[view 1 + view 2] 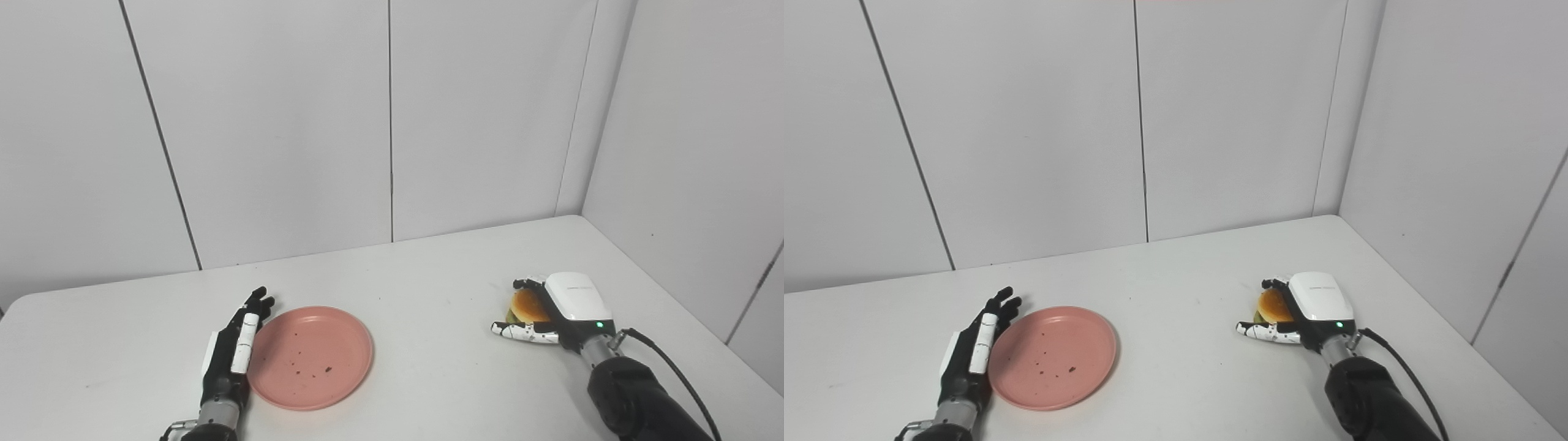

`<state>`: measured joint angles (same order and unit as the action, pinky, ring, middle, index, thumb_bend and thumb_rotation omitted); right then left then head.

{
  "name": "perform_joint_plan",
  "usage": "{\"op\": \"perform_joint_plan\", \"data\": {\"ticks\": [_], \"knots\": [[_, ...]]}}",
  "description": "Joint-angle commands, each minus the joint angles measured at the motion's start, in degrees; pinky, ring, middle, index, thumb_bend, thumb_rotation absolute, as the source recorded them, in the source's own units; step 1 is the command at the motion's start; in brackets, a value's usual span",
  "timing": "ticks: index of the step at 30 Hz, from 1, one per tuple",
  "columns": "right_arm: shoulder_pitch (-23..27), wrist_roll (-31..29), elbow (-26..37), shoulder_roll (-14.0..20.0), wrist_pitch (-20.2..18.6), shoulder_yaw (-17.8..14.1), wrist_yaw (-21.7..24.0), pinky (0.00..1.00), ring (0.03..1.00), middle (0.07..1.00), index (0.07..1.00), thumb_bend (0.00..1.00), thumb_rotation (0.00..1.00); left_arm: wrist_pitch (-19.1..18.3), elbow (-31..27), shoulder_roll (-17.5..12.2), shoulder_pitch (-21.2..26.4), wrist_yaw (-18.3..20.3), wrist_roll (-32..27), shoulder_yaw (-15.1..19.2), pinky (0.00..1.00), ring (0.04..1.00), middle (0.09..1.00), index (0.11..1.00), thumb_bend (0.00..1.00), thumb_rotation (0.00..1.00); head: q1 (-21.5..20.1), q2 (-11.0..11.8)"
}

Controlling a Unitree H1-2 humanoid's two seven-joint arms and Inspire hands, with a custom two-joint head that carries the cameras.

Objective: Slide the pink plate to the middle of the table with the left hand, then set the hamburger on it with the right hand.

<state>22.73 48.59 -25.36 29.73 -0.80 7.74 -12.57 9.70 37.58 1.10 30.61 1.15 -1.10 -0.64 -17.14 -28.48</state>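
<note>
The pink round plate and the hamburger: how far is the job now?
The pink round plate lies left of the table's middle, the left robot hand open against its rim. The right robot hand cups the brown-bun hamburger on the white table. Placing it remains.

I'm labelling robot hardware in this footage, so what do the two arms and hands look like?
The left hand is black with a white strip along one finger and a white edge plate, on a silver wrist. The right hand has a glossy white rounded back cover with small grey lettering and a green light, black and white fingers, a silver wrist, a black forearm and a black cable.
</note>
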Motion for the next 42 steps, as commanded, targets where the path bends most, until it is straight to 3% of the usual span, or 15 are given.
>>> {"op": "perform_joint_plan", "data": {"ticks": [1, 10, 13, 15, 17, 31, 36, 41, 42], "knots": [[2.8, -0.2, 0.3, 0.9, 0.3, 0.1, -2.8, 0.58, 0.674, 0.711, 0.691, 0.72, 0.87, -2.3, 0.0, 0.8, -0.1, 0.9, 0.2, -0.8, 0.95, 0.901, 0.856, 0.845, 0.82, 0.96, 0.1, -0.1], [3.1, -1.2, -2.2, 0.7, 0.5, 1.6, -4.3, 0.50, 0.603, 0.679, 0.681, 0.69, 0.82, -2.7, -0.4, 0.6, -0.3, 1.2, 0.2, -1.1, 0.97, 0.910, 0.861, 0.850, 0.83, 0.96, 0.4, -0.4], [3.1, -1.7, -2.3, 0.5, -0.3, 1.7, -4.3, 0.48, 0.561, 0.641, 0.648, 0.68, 0.71, -2.8, -0.6, 0.7, -0.3, 1.1, 0.3, -1.1, 0.96, 0.910, 0.861, 0.850, 0.81, 0.97, 0.4, -0.4], [3.2, -2.7, -2.5, 0.2, -0.2, 1.4, -4.2, 0.44, 0.523, 0.606, 0.588, 0.68, 0.58, -3.0, -0.7, 0.7, -0.4, 1.2, 0.2, -1.2, 0.96, 0.913, 0.864, 0.852, 0.80, 0.97, 0.4, -0.4], [3.1, -3.8, -2.5, 0.1, 0.0, 1.2, -4.0, 0.43, 0.511, 0.596, 0.568, 0.68, 0.55, -3.1, -0.8, 0.7, -0.4, 1.2, 0.1, -1.1, 0.97, 0.914, 0.864, 0.853, 0.80, 0.97, 0.7, -0.3], [3.0, -7.1, -1.8, 0.6, 0.0, 1.9, -2.6, 0.38, 0.449, 0.565, 0.470, 0.67, 0.40, -2.7, -0.9, 0.9, -0.7, 1.3, 0.1, -1.4, 0.96, 0.913, 0.861, 0.848, 0.82, 0.96, 1.2, 0.3], [2.8, -7.7, -0.9, 0.9, -0.2, 1.9, -2.1, 0.40, 0.481, 0.573, 0.474, 0.68, 0.36, -2.8, -1.1, 1.1, -0.9, 1.2, 0.2, -1.6, 0.96, 0.911, 0.859, 0.848, 0.81, 0.96, 1.7, 0.9], [2.3, -8.5, 4.3, 1.2, -1.1, 1.1, 0.0, 0.41, 0.476, 0.571, 0.483, 0.67, 0.37, -2.7, -0.9, 1.4, -1.1, 1.0, 0.2, -1.6, 0.95, 0.906, 0.857, 0.849, 0.82, 0.95, 2.2, 1.7], [2.3, -8.6, 5.1, 1.2, -0.6, 1.0, 0.1, 0.38, 0.442, 0.538, 0.480, 0.67, 0.33, -2.6, -0.9, 1.4, -1.1, 1.0, 0.2, -1.7, 0.94, 0.904, 0.856, 0.847, 0.81, 0.95, 2.2, 1.7]]}}
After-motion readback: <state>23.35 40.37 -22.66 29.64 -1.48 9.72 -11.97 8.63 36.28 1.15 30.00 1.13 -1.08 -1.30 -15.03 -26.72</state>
